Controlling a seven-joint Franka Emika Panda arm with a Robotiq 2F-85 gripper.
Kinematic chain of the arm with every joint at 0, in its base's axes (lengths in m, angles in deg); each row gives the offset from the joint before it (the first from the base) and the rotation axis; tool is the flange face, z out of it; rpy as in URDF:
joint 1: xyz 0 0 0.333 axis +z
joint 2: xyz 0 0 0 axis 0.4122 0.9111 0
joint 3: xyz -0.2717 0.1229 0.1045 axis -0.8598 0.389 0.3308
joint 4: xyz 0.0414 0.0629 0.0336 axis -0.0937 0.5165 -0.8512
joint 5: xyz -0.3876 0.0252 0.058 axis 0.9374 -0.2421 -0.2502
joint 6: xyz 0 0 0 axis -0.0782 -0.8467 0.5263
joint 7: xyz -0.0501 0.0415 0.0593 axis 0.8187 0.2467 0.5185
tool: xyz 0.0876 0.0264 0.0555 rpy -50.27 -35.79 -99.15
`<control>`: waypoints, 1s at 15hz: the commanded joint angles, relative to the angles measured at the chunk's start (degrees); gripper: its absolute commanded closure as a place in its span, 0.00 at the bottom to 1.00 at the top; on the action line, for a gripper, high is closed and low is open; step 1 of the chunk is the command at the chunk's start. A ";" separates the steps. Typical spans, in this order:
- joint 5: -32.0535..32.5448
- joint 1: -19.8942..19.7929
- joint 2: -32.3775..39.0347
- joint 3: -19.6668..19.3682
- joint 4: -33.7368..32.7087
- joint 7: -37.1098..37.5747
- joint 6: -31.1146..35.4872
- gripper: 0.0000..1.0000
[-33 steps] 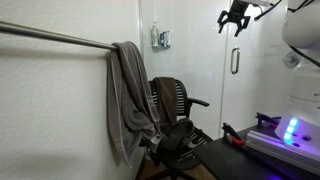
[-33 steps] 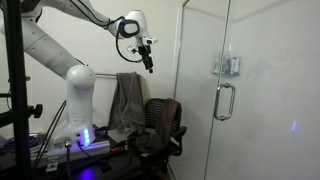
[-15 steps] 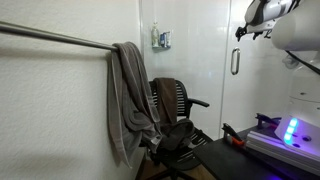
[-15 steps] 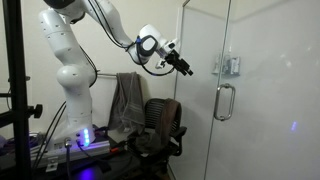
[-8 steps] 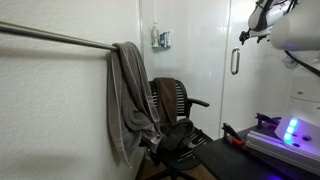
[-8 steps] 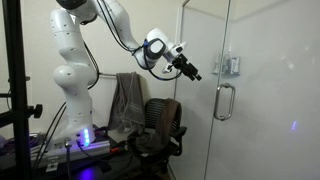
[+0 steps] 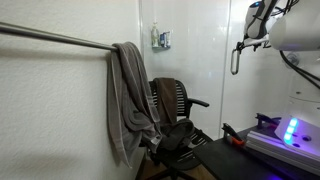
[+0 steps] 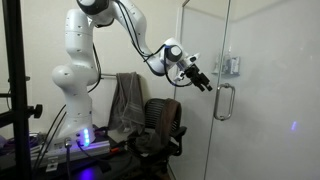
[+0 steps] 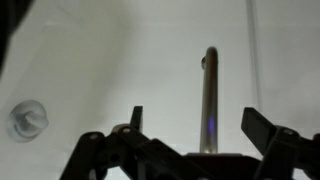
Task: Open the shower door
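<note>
The shower door (image 8: 255,120) is a tall clear glass panel with a silver loop handle (image 8: 225,101), closed. The handle also shows in an exterior view (image 7: 235,62) and in the wrist view (image 9: 209,100). My gripper (image 8: 207,85) is open and empty, just short of the handle, pointing at it. In an exterior view my gripper (image 7: 241,46) sits just above the handle. In the wrist view the handle stands upright between my two open fingers (image 9: 200,125), a little way ahead.
A black office chair (image 8: 160,125) stands below the arm, next to a grey towel (image 7: 128,95) on a rail (image 7: 50,38). A fixed glass panel (image 8: 198,90) adjoins the door. A shelf with bottles (image 7: 161,40) hangs on the white wall.
My gripper has moved across and down toward the door handle, from well away from the glass to just short of it. The door has not moved.
</note>
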 commanded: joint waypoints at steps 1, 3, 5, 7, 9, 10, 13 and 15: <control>15.88 0.49 6.04 -2.03 -13.13 15.21 0.38 0.00; 14.10 -0.07 3.30 -1.47 -9.62 13.81 -0.03 0.00; 18.18 0.22 4.89 -1.84 -12.86 18.74 -0.03 0.00; 18.24 0.33 5.63 -1.84 -13.55 18.95 -0.03 0.00; 9.78 -0.10 5.97 0.02 -10.86 12.09 -0.76 0.00; 5.38 -0.06 6.61 1.13 -10.00 8.23 -1.94 0.00; 1.72 2.69 6.65 -1.25 -9.93 6.09 -1.48 0.00; 0.20 2.57 6.95 0.06 -9.57 5.14 -2.64 0.00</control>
